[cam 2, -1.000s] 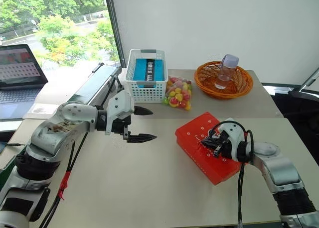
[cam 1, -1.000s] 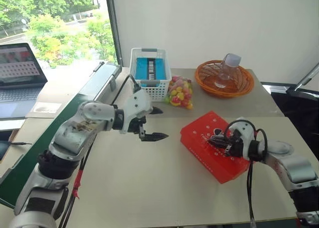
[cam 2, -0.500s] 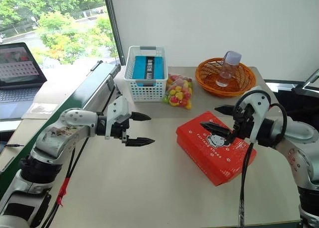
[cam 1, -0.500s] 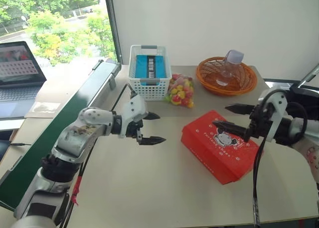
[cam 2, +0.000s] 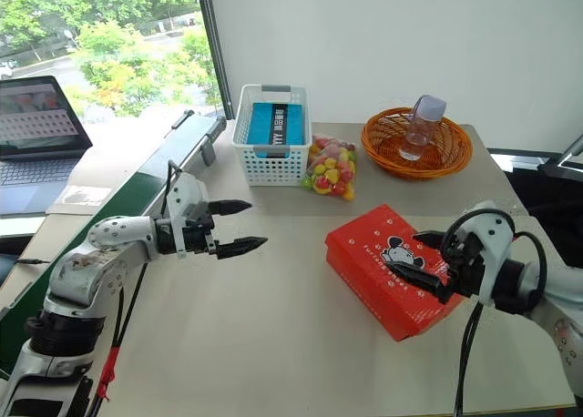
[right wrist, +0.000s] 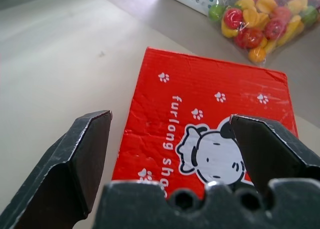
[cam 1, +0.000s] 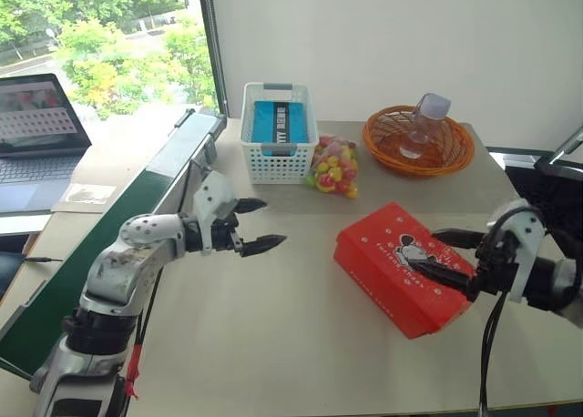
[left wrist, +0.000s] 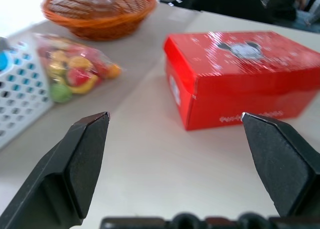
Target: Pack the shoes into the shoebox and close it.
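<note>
The red shoebox (cam 1: 387, 249) lies shut on the table's right half, its lid with white paw marks and a cartoon picture (right wrist: 212, 154) facing up. The shoes are out of view. My right gripper (cam 1: 424, 251) hovers open just over the box's near right end, fingers spread above the lid and touching nothing. In the right wrist view the lid (right wrist: 200, 99) shows between its open fingers. My left gripper (cam 1: 273, 221) hangs open and empty above the table, well left of the box and pointing toward it. The left wrist view looks at the box's side (left wrist: 240, 74) from a distance.
A white lattice basket (cam 1: 278, 130) holding a blue packet stands at the back. Beside it lies a bag of colourful toy fruit and vegetables. An orange wicker basket (cam 1: 417, 142) with a clear bottle (cam 1: 428, 116) sits back right. A laptop (cam 1: 41, 126) and a green board (cam 1: 109, 226) are on the left.
My right gripper has opened, lifted off the lid and drawn back toward the right. My left gripper has shifted a little to the left. The box stays shut.
</note>
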Controlling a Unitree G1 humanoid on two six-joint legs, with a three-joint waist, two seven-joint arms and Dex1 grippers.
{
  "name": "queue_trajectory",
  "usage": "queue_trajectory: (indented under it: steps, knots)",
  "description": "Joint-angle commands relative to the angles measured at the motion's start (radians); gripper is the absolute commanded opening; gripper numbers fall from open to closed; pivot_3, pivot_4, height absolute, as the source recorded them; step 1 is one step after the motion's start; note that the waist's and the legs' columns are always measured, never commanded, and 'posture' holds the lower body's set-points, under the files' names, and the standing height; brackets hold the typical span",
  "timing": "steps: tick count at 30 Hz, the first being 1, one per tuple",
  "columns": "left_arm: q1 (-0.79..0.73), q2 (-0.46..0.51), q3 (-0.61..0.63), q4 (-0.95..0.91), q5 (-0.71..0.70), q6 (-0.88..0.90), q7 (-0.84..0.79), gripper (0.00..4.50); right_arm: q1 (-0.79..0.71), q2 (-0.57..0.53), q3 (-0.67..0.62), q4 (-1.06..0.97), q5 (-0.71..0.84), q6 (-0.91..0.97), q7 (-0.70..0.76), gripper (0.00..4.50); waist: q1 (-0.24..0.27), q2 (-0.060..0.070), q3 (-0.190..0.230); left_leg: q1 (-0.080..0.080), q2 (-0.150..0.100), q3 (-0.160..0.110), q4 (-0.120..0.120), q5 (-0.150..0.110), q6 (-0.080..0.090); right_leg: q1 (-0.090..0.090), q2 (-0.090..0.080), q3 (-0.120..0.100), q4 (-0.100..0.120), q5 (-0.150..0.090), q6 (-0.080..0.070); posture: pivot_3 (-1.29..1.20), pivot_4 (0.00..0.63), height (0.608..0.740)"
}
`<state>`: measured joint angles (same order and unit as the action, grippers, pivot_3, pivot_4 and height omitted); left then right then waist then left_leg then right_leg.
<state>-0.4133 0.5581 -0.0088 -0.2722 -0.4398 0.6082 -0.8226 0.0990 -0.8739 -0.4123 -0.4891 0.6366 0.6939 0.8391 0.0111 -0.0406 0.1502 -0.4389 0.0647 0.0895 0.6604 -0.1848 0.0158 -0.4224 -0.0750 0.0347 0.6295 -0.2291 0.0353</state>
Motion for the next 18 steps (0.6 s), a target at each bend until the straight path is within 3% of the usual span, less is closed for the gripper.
queue_trajectory:
  steps: [1, 9, 18]
  knots:
    - [0.045, -0.014, 0.017, -0.061, 0.019, -0.039, 0.056, 4.5, 0.009, 0.036, -0.001, 0.045, -0.053, -0.093, -0.013, 4.47, -0.001, 0.0, 0.0, 0.0, 0.0, 0.0, 0.0, 0.0, 0.0, 0.0, 0.0, 0.0, 0.0, 0.0, 0.0, 0.0, 0.15, 0.74]
    - [0.167, 0.009, 0.02, -0.086, 0.057, -0.096, 0.082, 4.5, 0.009, 0.082, 0.006, 0.121, -0.099, -0.17, -0.012, 4.47, -0.005, 0.0, 0.0, 0.001, 0.0, 0.001, 0.0, 0.0, 0.0, -0.001, 0.0, 0.001, 0.001, 0.001, -0.001, 0.0, 0.15, 0.74]
    - [0.205, -0.023, -0.012, -0.031, 0.109, -0.172, 0.104, 4.5, 0.027, 0.144, 0.043, 0.131, -0.145, -0.217, -0.046, 4.47, 0.0, 0.0, 0.0, 0.001, 0.0, 0.001, 0.0, 0.0, 0.0, -0.001, 0.0, 0.0, 0.0, 0.001, -0.001, 0.0, 0.15, 0.74]
